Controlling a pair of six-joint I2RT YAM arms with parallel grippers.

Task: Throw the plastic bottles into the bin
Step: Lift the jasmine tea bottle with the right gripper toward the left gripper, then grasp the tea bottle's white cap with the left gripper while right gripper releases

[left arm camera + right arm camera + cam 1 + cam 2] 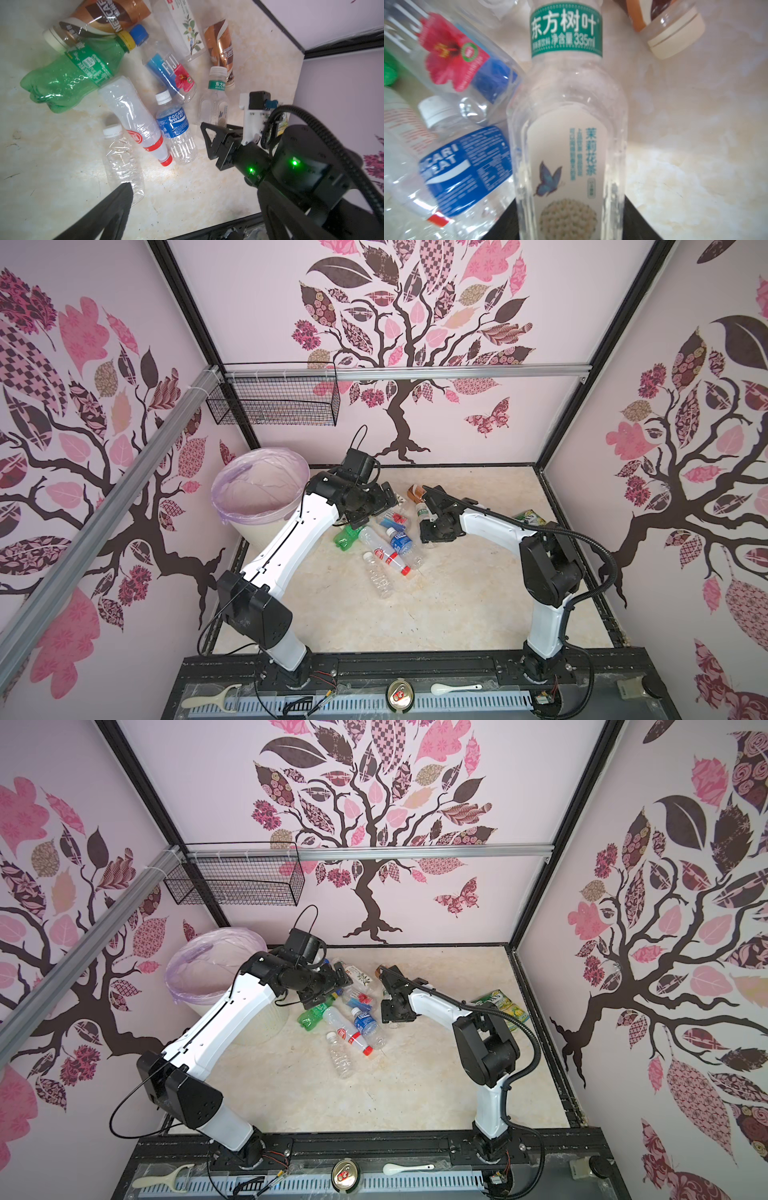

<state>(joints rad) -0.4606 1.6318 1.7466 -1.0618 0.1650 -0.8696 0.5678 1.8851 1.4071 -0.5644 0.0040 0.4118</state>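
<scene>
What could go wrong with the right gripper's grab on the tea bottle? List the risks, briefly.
1. The right gripper flanks only the base end of the tea bottle. The thin clear plastic may buckle or slip out.
2. The Pocari Sweat bottle lies close beside it, so lifting may drag or roll it.
3. The bin sits beyond the left arm, so reaching across risks a collision.
</scene>
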